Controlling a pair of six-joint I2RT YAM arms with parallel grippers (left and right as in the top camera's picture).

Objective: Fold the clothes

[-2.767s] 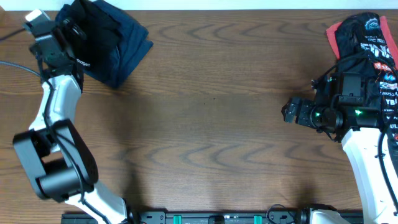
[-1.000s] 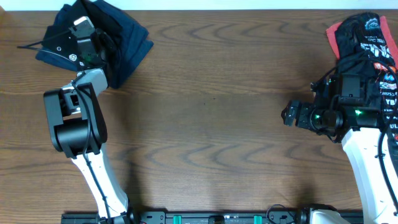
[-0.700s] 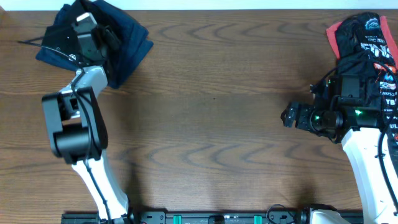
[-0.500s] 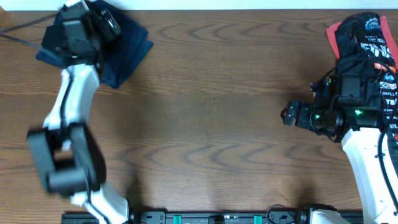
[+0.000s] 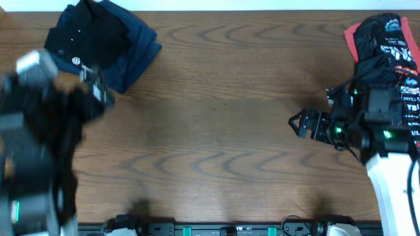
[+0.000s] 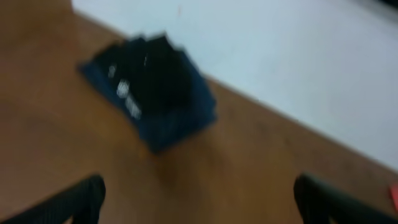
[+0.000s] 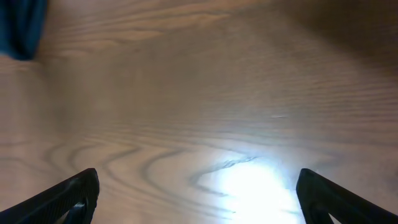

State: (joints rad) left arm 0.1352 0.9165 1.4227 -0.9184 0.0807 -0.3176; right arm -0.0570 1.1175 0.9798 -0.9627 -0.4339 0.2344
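Note:
A folded stack of dark clothes (image 5: 98, 39), black on navy, lies at the table's back left corner; it also shows blurred in the left wrist view (image 6: 152, 93). A heap of black and red printed clothes (image 5: 387, 46) lies at the back right. My left gripper (image 5: 98, 85) is blurred in motion, just in front of the folded stack, and its fingers (image 6: 199, 199) are wide apart and empty. My right gripper (image 5: 298, 122) is open and empty over bare wood (image 7: 199, 199), left of the heap.
The brown wooden table (image 5: 223, 131) spans the view. A white wall or floor (image 6: 298, 62) lies beyond the table's far edge. A black rail (image 5: 230, 229) runs along the front edge.
My left arm has swung away from the folded dark stack, toward the front, and is motion-blurred. My right gripper has shifted slightly left.

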